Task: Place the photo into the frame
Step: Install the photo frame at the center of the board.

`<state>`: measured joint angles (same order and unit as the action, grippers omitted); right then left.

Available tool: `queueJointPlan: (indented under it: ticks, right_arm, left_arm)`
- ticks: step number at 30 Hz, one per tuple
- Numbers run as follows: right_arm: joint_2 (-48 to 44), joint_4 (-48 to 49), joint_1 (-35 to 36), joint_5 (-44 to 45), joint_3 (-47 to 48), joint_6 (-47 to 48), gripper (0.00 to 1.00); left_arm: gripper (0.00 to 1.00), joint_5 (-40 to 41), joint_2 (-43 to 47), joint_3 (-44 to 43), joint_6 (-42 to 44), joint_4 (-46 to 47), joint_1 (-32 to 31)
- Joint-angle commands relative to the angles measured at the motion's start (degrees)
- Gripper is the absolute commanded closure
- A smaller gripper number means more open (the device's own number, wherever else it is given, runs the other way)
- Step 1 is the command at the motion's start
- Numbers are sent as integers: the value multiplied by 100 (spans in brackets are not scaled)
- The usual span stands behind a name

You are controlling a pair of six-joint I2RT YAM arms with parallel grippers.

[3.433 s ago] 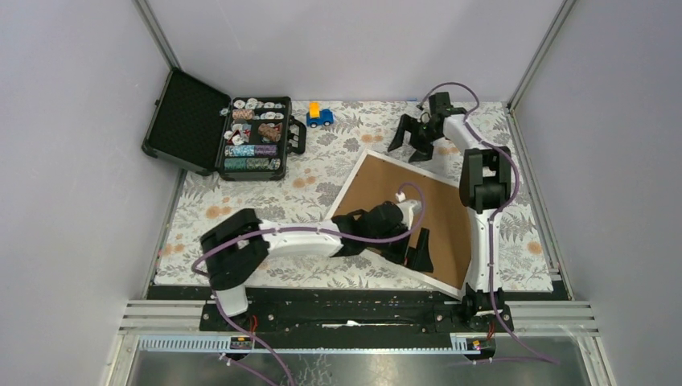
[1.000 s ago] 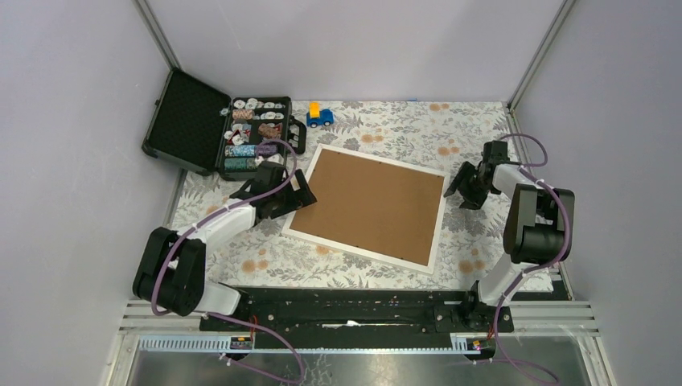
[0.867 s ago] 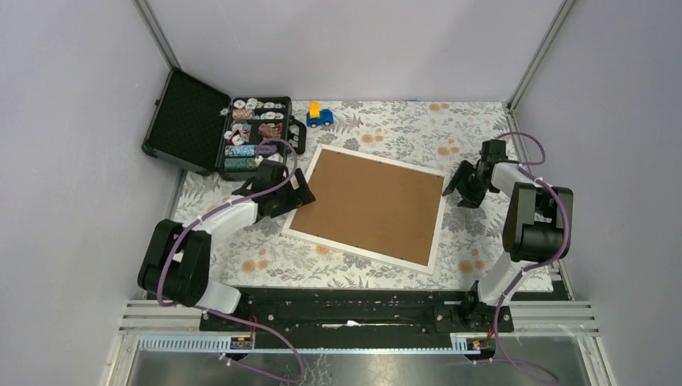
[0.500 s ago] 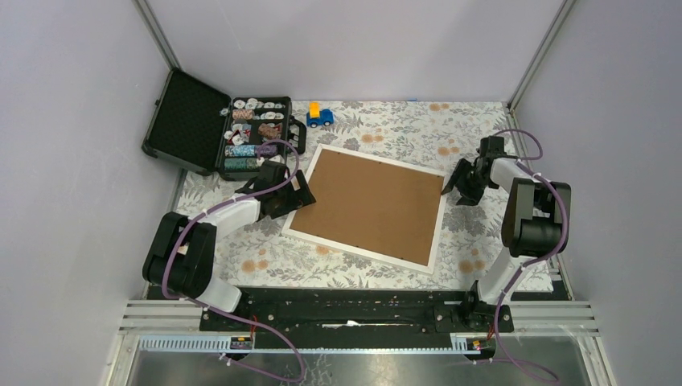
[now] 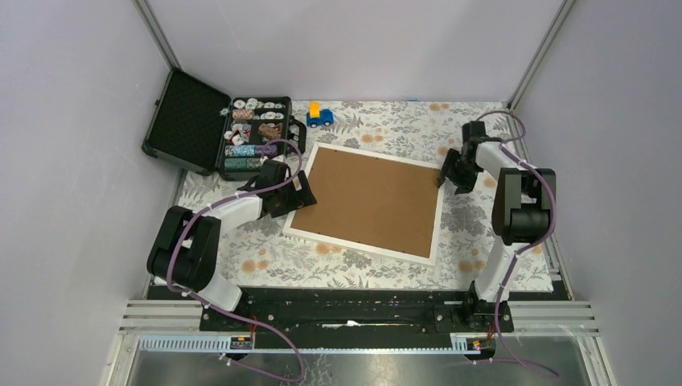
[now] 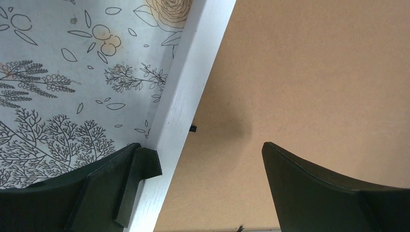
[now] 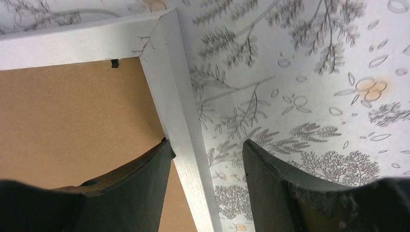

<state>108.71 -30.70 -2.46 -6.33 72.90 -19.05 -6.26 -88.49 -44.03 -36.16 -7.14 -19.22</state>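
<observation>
Your left gripper (image 6: 205, 157) straddles the left moulding of the large white rectangular picture frame (image 5: 374, 201), jaws wide apart. The frame lies brown back up, mid-table on the floral-print cloth (image 5: 386, 129). Your right gripper (image 7: 207, 145) straddles the moulding near its far right corner, jaws apart, not clamped.

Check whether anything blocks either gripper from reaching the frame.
Nothing visible does. The left gripper straddles the frame at its left moulding, jaws open. The right gripper straddles the right moulding near a corner, jaws open too. The frame lies brown back up on the floral cloth.
</observation>
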Motion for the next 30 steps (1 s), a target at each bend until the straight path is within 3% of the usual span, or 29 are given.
queueJointPlan:
  ticks: [1, 12, 14, 16, 19, 23, 26, 30]
  right_arm:
    - [1017, -597, 876, 795, 432, -36, 36]
    - [3005, -2980, 2984, 3723, 3365, 210, 33]
    - [2875, -3177, 3186, 4052, 3731, 255, 30]
    - [2145, -3086, 3201, 3798, 3734, 195, 26]
    - [720, -2504, 2987, 3098, 3020, 36, 19]
    - [-1001, -1749, 2133, 1898, 1054, -256, 19]
    - [-1933, -1255, 1315, 1295, -362, -303, 24]
    - [-2355, -941, 570, 780, -1333, -238, 39]
  left_arm:
    - [1, -802, -315, -78, -68, 327, -192]
    - [1, -785, -231, -79, -9, 291, -234]
    - [1, -749, -158, -64, 9, 248, -235]
    - [1, -693, -73, -48, 42, 184, -240]
    - [1, -657, 47, 13, 47, 157, -239]
    - [1, -678, 153, 93, 22, 180, -240]
    - [1, -701, 185, 125, 13, 210, -240]
    - [1, -715, 188, 125, 17, 217, -235]
